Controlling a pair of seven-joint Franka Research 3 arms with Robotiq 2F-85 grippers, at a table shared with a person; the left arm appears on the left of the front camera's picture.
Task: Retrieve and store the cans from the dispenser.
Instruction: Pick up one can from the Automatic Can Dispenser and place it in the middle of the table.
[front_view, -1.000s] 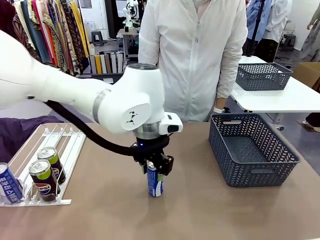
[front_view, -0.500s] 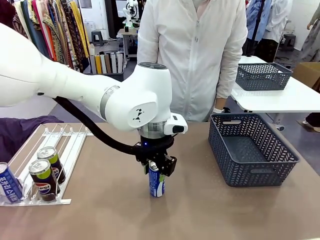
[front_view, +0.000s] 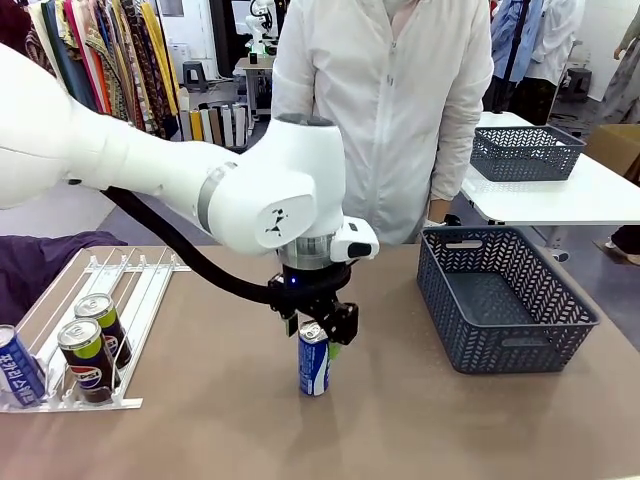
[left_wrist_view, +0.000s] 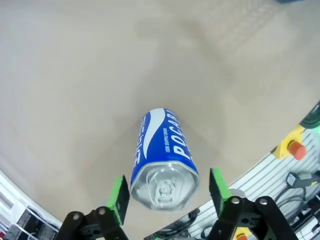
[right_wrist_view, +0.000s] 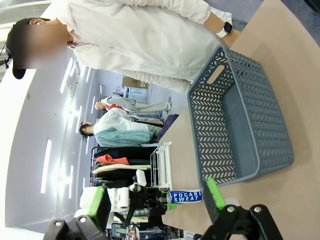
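Note:
A blue can (front_view: 313, 361) stands upright on the tan table, mid-front. My left gripper (front_view: 316, 328) hangs just over its top. In the left wrist view the green pads (left_wrist_view: 119, 196) stand either side of the can (left_wrist_view: 165, 155) with a gap on both sides, so the left gripper (left_wrist_view: 170, 192) is open. The white dispenser (front_view: 135, 290) lies at the left, holding two black Pepsi cans (front_view: 88, 358) and one blue can (front_view: 17, 366) at its near end. My right gripper (right_wrist_view: 155, 200) is open and holds nothing; its view shows the blue can (right_wrist_view: 185, 196) far off.
A dark grey lattice basket (front_view: 505, 345) sits on the right of the table, seen also as the basket (right_wrist_view: 240, 125) in the right wrist view. A person in a white coat (front_view: 385, 110) stands at the far edge. A second basket (front_view: 527, 152) rests on a white side table.
My left gripper has opened and let go of the blue can, which now stands free on the table. The gripper has lifted slightly.

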